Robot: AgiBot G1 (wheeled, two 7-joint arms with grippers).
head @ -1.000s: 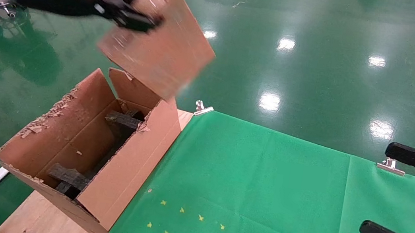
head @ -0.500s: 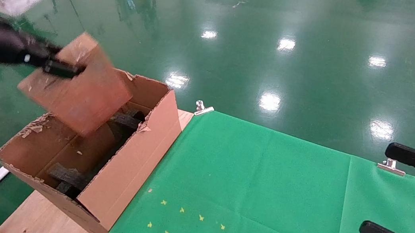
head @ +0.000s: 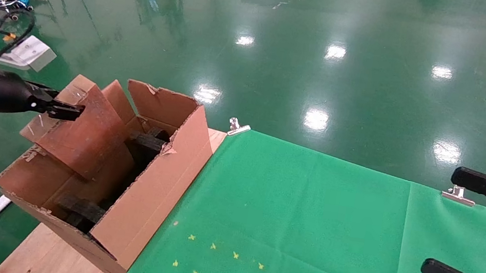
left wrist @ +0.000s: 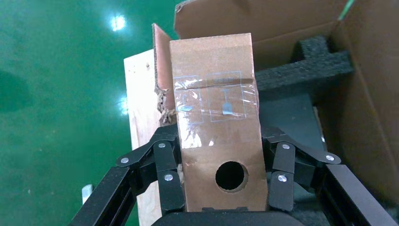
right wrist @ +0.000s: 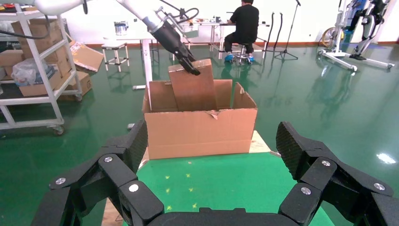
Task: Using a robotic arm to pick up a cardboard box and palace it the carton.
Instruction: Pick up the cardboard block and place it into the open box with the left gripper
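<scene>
The big carton (head: 141, 198) holds black foam pieces (head: 148, 140). The left gripper (head: 69, 110) squeezes the cardboard box (head: 83, 134), tilted and partly down inside the carton. The right gripper (right wrist: 214, 162) hangs open over the green cloth (head: 306, 229).

Plain brown cardboard box (head: 84, 129) sits tilted, partly inside the open, torn-flapped carton (head: 145, 199).

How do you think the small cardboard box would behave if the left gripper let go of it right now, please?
The cardboard box hangs tilted, its lower end inside the carton, so it would likely tip as it drops. Black foam below should cushion it. Held by the left gripper without buckling, it seems stiff and light.
</scene>
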